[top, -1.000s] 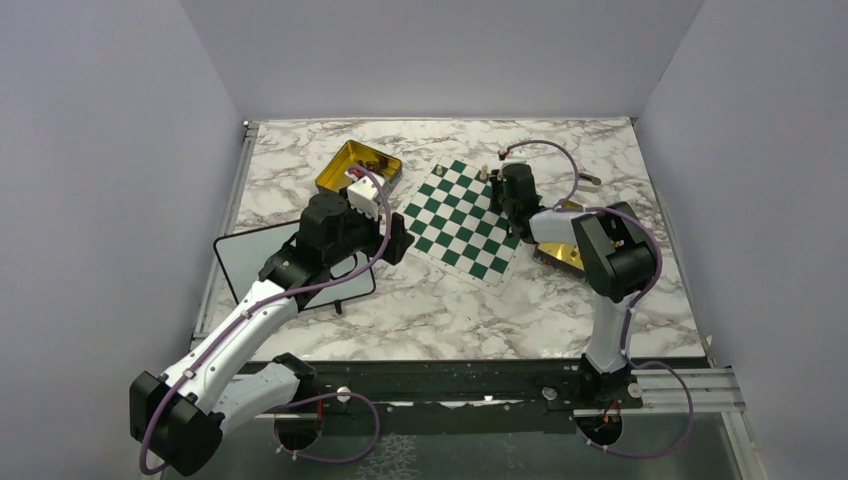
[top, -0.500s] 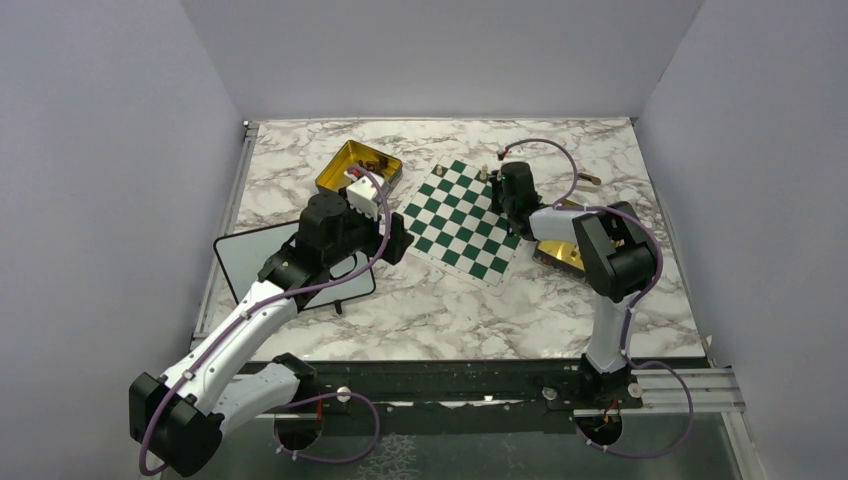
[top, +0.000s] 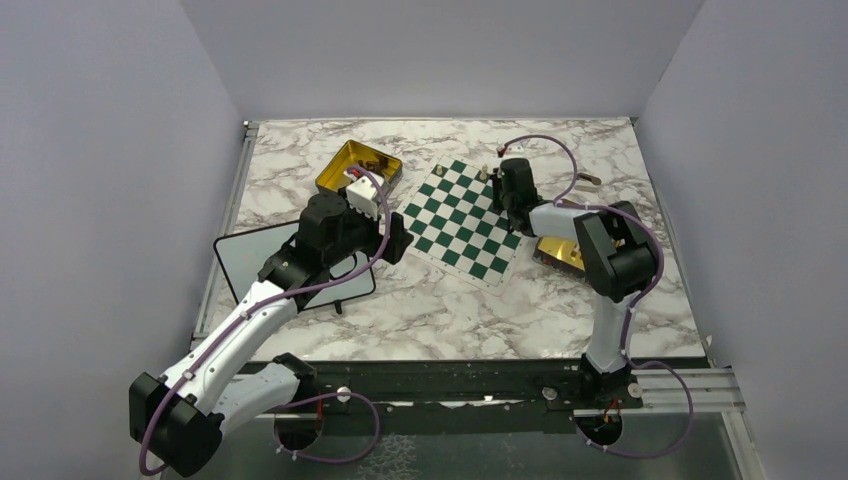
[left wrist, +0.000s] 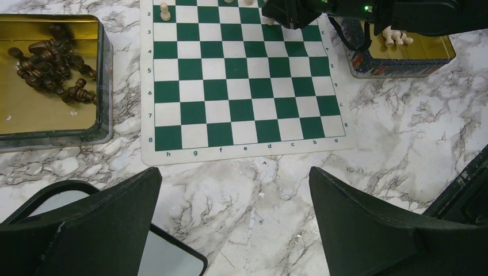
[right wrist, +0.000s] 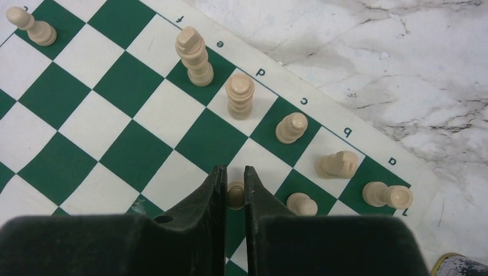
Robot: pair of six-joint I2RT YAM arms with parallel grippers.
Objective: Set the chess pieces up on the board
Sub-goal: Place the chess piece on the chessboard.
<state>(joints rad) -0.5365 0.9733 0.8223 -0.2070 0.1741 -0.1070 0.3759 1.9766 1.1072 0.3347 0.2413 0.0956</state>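
The green and white board (top: pixel 455 215) lies mid-table and also shows in the left wrist view (left wrist: pixel 241 75) and the right wrist view (right wrist: pixel 132 144). My right gripper (right wrist: pixel 233 172) is shut on a pale pawn (right wrist: pixel 235 195), low over the board's right corner (top: pixel 515 190). Pale pieces stand along that edge: a tall piece (right wrist: pixel 194 56), another (right wrist: pixel 240 95), a bishop (right wrist: pixel 290 127), a knight (right wrist: pixel 338 164), a rook (right wrist: pixel 387 195), a pawn (right wrist: pixel 302 204) and a far pawn (right wrist: pixel 34 26). My left gripper (left wrist: pixel 236 178) is open and empty above the marble, near the board's left edge (top: pixel 395 240).
A gold tin (left wrist: pixel 103 69) holding dark pieces (left wrist: pixel 49 63) (top: pixel 358 168) stands left of the board. A second gold tin (left wrist: pixel 403 54) with pale pieces sits under the right arm (top: pixel 560 250). A black-framed whiteboard (top: pixel 265 260) lies under the left arm.
The right wrist has shifted slightly toward the far edge of the board. The left arm has not moved.
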